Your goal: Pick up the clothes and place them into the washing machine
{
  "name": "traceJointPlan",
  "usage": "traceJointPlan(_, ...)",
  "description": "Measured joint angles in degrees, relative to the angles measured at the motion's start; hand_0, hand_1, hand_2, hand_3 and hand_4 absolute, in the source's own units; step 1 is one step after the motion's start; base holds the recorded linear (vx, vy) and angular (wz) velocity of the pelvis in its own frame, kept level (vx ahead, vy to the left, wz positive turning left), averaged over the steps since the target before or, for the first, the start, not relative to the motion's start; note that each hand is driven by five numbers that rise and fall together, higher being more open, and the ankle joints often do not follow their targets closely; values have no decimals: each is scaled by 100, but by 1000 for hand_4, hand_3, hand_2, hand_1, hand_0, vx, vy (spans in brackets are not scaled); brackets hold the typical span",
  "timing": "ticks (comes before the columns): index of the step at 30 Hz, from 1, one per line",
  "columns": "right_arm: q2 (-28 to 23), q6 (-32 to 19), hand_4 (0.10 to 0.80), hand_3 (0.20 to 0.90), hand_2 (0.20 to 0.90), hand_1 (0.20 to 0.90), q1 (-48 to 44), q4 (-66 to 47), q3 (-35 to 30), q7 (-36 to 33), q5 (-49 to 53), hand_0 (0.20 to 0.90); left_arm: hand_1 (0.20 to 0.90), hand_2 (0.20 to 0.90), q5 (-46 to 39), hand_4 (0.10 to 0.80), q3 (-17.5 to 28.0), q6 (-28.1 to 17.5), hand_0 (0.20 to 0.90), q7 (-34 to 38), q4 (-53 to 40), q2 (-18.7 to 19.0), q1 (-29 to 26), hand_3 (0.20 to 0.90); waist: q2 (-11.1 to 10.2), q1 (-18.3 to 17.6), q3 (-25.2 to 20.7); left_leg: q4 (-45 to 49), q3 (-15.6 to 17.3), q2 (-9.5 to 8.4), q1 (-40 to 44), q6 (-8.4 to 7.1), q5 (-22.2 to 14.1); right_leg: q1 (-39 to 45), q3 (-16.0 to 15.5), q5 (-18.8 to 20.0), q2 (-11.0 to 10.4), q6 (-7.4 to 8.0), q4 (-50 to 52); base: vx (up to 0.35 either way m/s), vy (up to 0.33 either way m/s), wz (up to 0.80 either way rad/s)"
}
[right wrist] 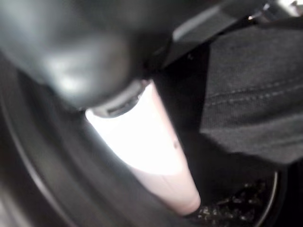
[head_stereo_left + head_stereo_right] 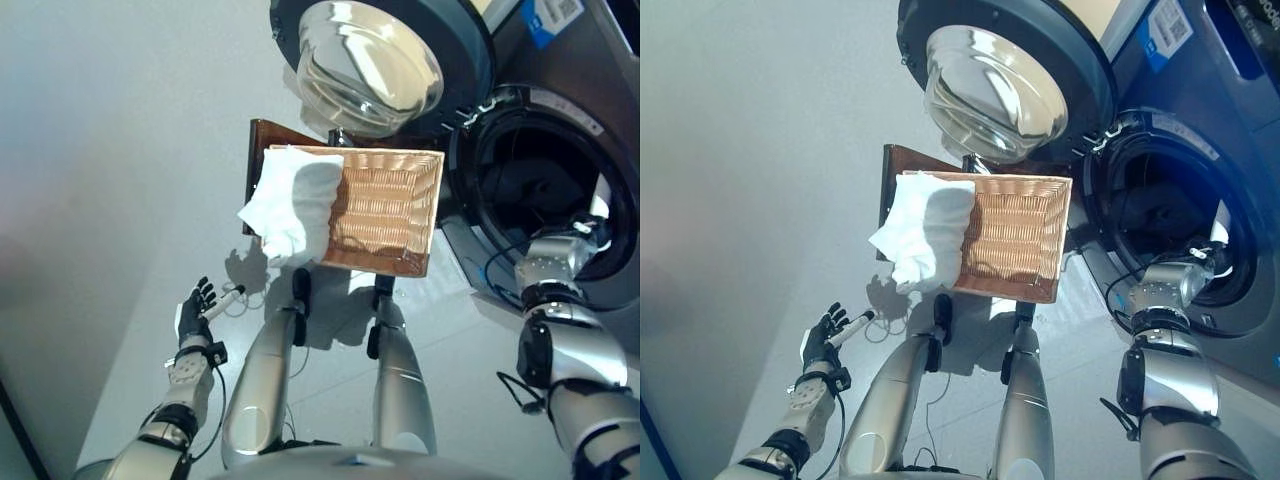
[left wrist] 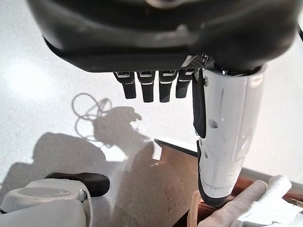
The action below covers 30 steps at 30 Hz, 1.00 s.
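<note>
A white cloth (image 2: 290, 210) lies in the left end of the wicker basket (image 2: 400, 205) and hangs over its left rim. The basket rests on the dark brown box (image 2: 262, 135) beside the washing machine (image 2: 470, 255), whose round door (image 2: 370, 60) stands open. My right arm reaches into the drum (image 2: 1160, 215). In the right wrist view my right hand (image 1: 147, 156) is nearly closed, its white-covered thumb straight, and holds a dark garment (image 1: 255, 94) in the drum. My left hand (image 2: 195, 308) hangs open and empty over the floor, below and left of the basket.
The open glass door juts out above the basket's far side. The box's corner and the white cloth's edge (image 3: 265, 203) show past my left hand. Pale floor (image 2: 100, 150) spreads to the left of the basket.
</note>
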Motion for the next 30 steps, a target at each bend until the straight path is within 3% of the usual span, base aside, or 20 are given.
traceJointPlan(14, -997, 261, 300, 200, 200, 200, -1074, 692, 460, -225, 18, 200, 900, 900, 64, 800, -295, -3, 900, -228, -347, -111, 145, 900, 639, 391, -53, -188, 37, -72, -152, -19, 76, -326, 117, -25, -42, -26, 100, 3, -8, -1)
traceJointPlan(23, -1234, 243, 300, 200, 200, 200, -1666, 751, 436, -373, 171, 200, 900, 900, 46, 800, -712, -11, 900, -329, -775, -257, 149, 900, 917, 407, 252, -299, 11, -88, -312, -34, 204, -621, 136, -73, -28, -60, 287, -2, -7, 1)
traceJointPlan(30, -1239, 49, 300, 200, 200, 200, -1894, 747, 162, -622, 357, 200, 900, 900, -213, 800, -727, -15, 900, -332, -851, -300, 142, 900, 1069, 430, 352, -285, 39, -120, -524, -73, 255, -1056, 233, -223, -25, -90, 715, -13, 19, 1)
